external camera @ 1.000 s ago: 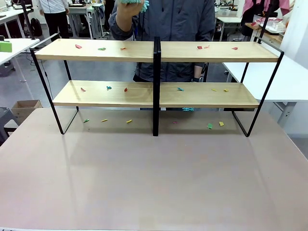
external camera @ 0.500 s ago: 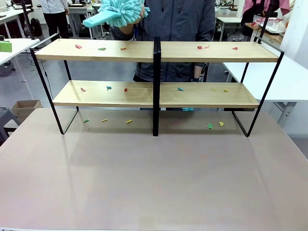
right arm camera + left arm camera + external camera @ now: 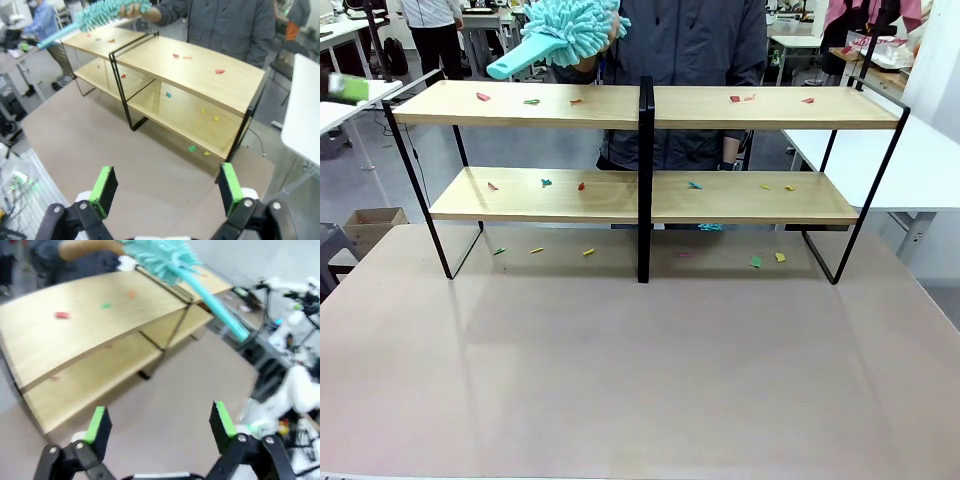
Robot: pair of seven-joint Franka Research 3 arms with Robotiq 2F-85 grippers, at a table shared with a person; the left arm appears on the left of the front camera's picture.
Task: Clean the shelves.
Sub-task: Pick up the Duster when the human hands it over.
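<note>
The shelves [image 3: 720,108] stand across the far half of the table, two light-wood boards on a black frame, also seen as shelves [image 3: 75,335] and shelves [image 3: 200,70]. Small coloured paper scraps [image 3: 483,97] lie on both boards and on the table under them. A person behind holds a turquoise fluffy duster [image 3: 565,28] above the top board's left half, handle pointing left; it shows too as the duster [image 3: 165,257] and the duster [image 3: 107,12]. My left gripper [image 3: 160,422] is open and holds nothing, off the shelves' left end. My right gripper [image 3: 166,189] is open with nothing in it, off their right end.
The brownish table [image 3: 640,370] is bare in front of the shelves. A white table [image 3: 920,160] stands at the right, another white table [image 3: 360,100] at the left with my left gripper's blurred green fingertip in front of it. A cardboard box [image 3: 375,225] sits on the floor at the left.
The person has lowered the duster into view above the top board, its handle now pointing left. My left gripper's green fingertip at the picture's left edge has turned blurred and shifted slightly.
</note>
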